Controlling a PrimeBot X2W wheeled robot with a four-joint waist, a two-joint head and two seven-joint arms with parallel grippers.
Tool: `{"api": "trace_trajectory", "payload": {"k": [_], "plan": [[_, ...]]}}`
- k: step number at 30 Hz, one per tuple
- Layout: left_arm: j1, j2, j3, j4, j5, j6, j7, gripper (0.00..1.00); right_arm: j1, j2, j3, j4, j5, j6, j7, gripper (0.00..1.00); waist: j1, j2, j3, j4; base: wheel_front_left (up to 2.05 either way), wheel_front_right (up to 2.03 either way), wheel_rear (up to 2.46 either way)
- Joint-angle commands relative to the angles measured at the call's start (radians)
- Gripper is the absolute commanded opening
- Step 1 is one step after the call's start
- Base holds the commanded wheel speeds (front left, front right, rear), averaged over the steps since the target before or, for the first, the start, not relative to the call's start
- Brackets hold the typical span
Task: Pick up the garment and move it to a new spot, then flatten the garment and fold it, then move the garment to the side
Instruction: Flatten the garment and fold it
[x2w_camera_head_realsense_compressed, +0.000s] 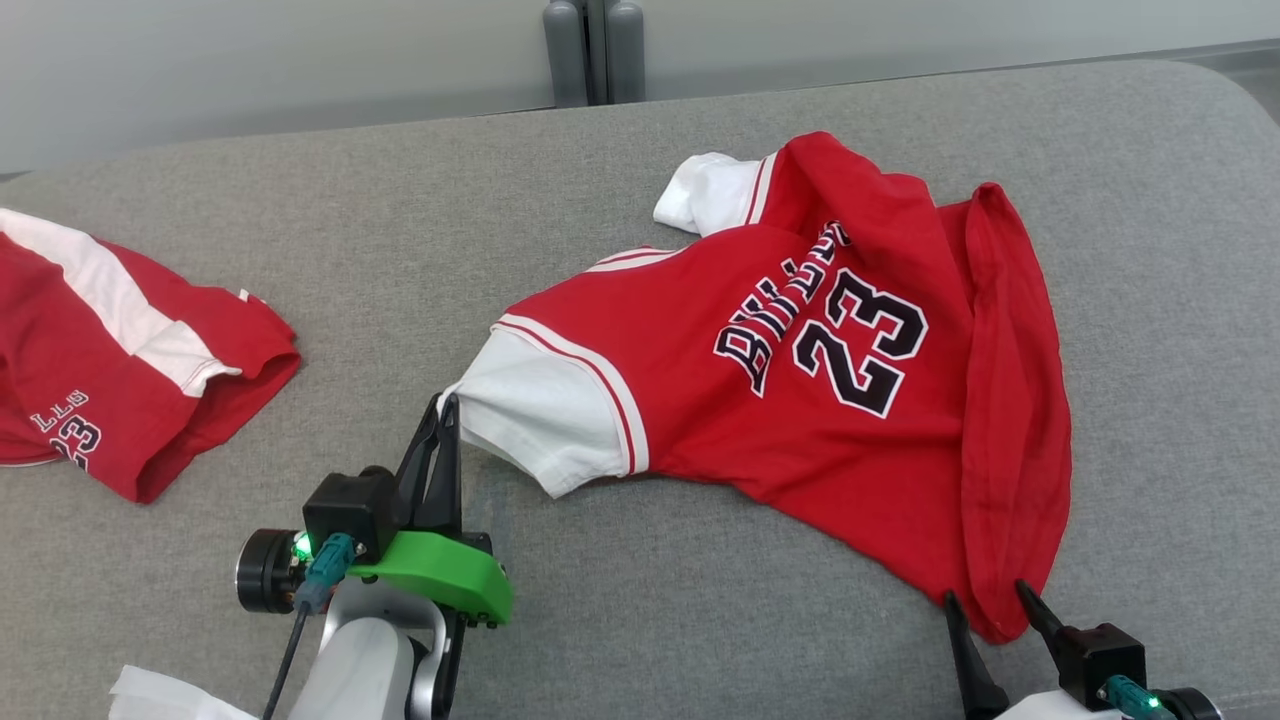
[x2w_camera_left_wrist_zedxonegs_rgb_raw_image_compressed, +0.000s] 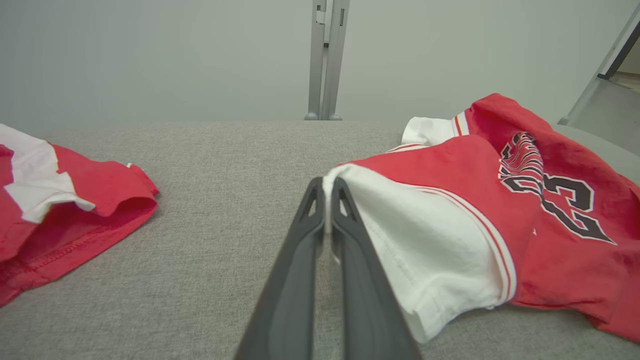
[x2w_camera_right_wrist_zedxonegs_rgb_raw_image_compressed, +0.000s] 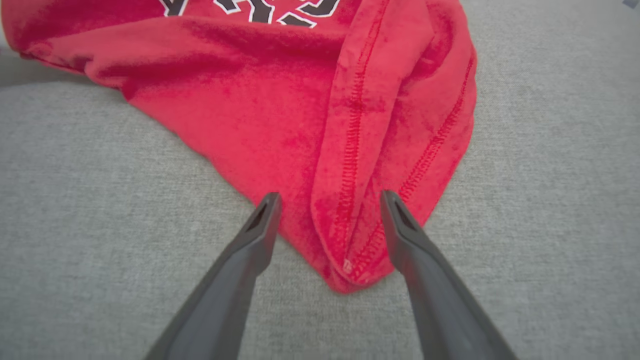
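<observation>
Grey surface (x2w_camera_head_realsense_compressed: 700, 620) | left gripper (x2w_camera_head_realsense_compressed: 447, 405) pinches jersey sleeve (x2w_camera_head_realsense_compressed: 545, 420) | right gripper (x2w_camera_head_realsense_compressed: 986, 591) straddles hem (x2w_camera_right_wrist_zedxonegs_rgb_raw_image_compressed: 350, 165)

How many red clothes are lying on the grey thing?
2. A red jersey with the number 23 lies right of the middle. Another red garment lies at the left edge, partly cut off. More may be out of view.

Shows red-and-white shorts (x2w_camera_head_realsense_compressed: 130, 370) crumpled on grey cushion (x2w_camera_head_realsense_compressed: 400, 250) well left of left gripper (x2w_camera_head_realsense_compressed: 445, 400), grey post (x2w_camera_head_realsense_compressed: 595, 50) far beyond.
</observation>
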Motion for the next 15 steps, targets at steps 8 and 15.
{"api": "trace_trajectory", "payload": {"k": [8, 15], "plan": [[0.003, 0.002, -0.008, -0.003, -0.013, -0.005, 0.000, 0.00, -0.011, -0.002, -0.045, 0.035, -0.050, -0.002, 0.024, 1.00, 0.0000, 0.0000, 0.009, 0.013, 0.00, 0.00, 0.00], [-0.005, 0.002, -0.005, 0.000, -0.014, -0.009, 0.000, 0.00, -0.021, -0.003, -0.085, 0.060, -0.045, -0.002, 0.045, 1.00, 0.0000, 0.0000, 0.019, 0.010, 0.00, 0.00, 0.00]]}}
